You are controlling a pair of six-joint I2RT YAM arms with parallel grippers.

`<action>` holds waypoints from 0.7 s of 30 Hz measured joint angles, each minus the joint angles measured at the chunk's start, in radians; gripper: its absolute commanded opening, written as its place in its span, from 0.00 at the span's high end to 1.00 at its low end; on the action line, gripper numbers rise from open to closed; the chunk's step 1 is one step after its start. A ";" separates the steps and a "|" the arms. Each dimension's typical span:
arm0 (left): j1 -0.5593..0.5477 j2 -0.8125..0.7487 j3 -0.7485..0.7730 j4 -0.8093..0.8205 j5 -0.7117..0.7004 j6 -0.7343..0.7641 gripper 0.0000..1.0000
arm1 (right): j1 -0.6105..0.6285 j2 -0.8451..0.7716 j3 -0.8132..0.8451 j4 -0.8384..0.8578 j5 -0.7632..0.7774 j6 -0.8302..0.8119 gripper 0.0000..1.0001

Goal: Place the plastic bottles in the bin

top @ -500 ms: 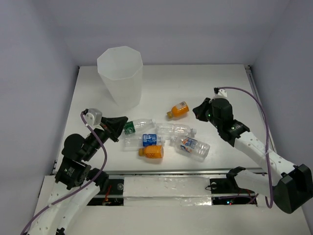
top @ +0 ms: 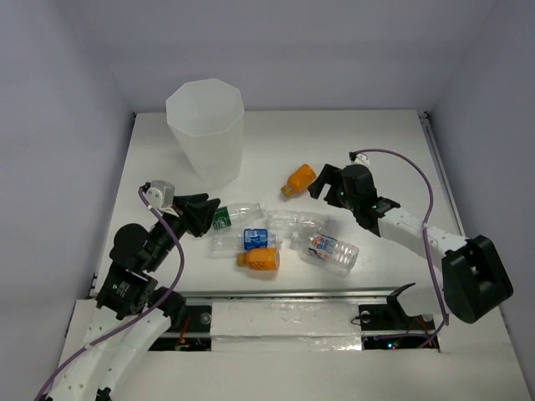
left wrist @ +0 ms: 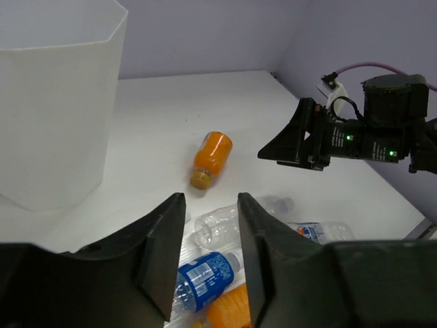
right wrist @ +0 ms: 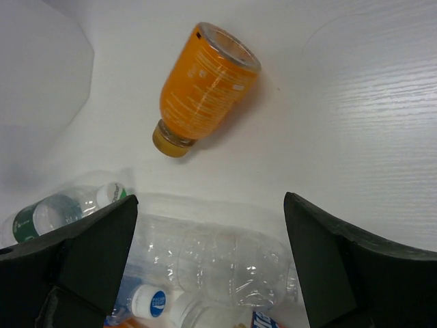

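The bin [top: 206, 129] stands tall at the back left, also showing in the left wrist view as the bin [left wrist: 54, 102]. One orange bottle [top: 298, 179] lies alone behind a cluster: a green-label bottle [top: 230, 215], a clear bottle [top: 297, 221], a blue-label bottle [top: 251, 240], a stubby orange bottle [top: 259, 259] and an orange-blue-label bottle [top: 328, 251]. My right gripper [top: 322, 182] hovers wide open and empty, over the clear bottle [right wrist: 218, 263] with the orange bottle [right wrist: 205, 75] just ahead. My left gripper [top: 209, 215] is beside the green-label bottle. Its narrow gap [left wrist: 210, 199] holds nothing.
White walls close the table on the left, back and right. A metal rail [top: 284, 294] runs along the near edge. The right arm's purple cable [top: 418, 180] loops above the table's right side.
My right gripper has swung left and now sits close to the lone orange bottle, which has shifted a little toward the back. The left gripper has barely moved.
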State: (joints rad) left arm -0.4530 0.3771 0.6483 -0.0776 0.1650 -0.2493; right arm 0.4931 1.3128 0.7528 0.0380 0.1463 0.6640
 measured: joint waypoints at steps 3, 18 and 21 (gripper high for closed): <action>0.002 0.008 0.000 -0.003 -0.008 -0.002 0.61 | 0.000 0.057 0.011 0.024 -0.004 0.015 0.07; 0.003 0.008 0.000 -0.003 -0.014 -0.002 0.44 | 0.000 0.374 0.258 0.103 -0.012 0.065 0.04; 0.003 0.008 0.000 -0.004 -0.017 -0.002 0.44 | 0.000 0.451 0.329 0.087 0.007 0.074 0.06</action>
State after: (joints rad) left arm -0.4500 0.3855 0.6483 -0.0818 0.1482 -0.2512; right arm 0.4931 1.7638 1.0821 0.1249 0.1532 0.7383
